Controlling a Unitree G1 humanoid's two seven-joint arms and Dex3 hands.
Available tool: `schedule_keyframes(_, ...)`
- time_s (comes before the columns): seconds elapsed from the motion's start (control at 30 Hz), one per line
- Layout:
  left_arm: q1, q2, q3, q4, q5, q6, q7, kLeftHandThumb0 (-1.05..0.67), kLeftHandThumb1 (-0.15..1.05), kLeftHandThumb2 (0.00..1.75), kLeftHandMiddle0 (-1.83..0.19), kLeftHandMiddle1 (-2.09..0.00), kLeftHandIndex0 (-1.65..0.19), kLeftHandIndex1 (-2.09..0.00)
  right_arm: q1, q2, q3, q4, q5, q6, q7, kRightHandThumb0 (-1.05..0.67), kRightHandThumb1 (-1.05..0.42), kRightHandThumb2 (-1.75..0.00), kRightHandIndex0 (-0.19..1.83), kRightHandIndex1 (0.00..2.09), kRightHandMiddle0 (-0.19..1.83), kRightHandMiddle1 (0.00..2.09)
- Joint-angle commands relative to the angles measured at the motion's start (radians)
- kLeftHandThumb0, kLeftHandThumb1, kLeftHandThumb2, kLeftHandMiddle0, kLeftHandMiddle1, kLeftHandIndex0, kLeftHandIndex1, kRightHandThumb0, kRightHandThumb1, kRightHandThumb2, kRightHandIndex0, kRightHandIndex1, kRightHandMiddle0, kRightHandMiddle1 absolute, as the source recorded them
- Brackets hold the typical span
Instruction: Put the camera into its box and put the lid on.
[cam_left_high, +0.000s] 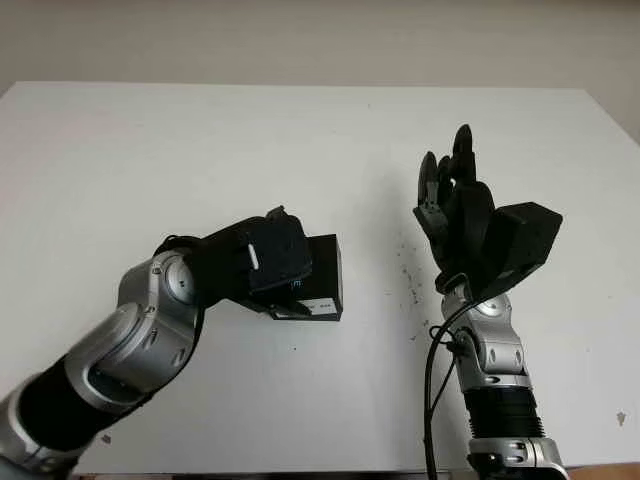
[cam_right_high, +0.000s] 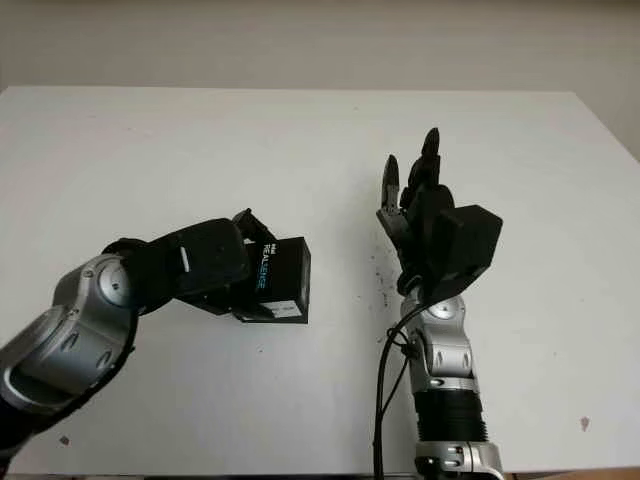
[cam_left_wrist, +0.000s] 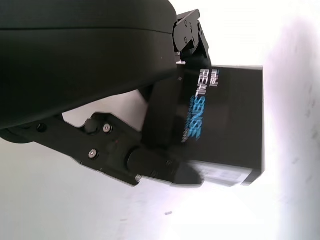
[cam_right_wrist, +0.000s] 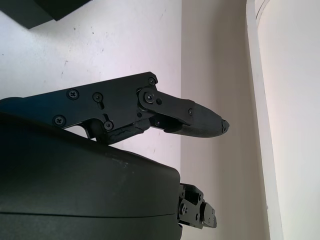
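White table (cam_left_high: 200, 130), closed black box (cam_right_high: 283, 278) by left hand (cam_right_high: 215, 262).

Box (cam_right_high: 278, 278) on the table (cam_left_high: 300, 140), left of centre, near side. Left hand (cam_left_high: 268, 258) partly open around its left end. Right hand (cam_left_high: 455, 205) open, raised well to the right.

The box (cam_right_high: 275, 278) is a small black carton with "REALSENSE" printed on its top in white and blue letters and a pale label on its near side. It sits closed and flat on the white bench (cam_right_high: 300, 140), left of the middle and well back from the near edge.
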Motion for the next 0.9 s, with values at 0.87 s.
schedule_keyframes(0.87, 0.001, 0.163, -0.144, -0.017, 0.258, -0.439, -0.289, -0.79, 1.05, 0.66, 0.19, 0.00, 0.19, 0.00, -0.006, 0.001, 0.002, 0.004, -0.012, -0.025, 0.010, -0.54, -1.05, -0.58, -0.19, 0.00, -0.19, 0.00)
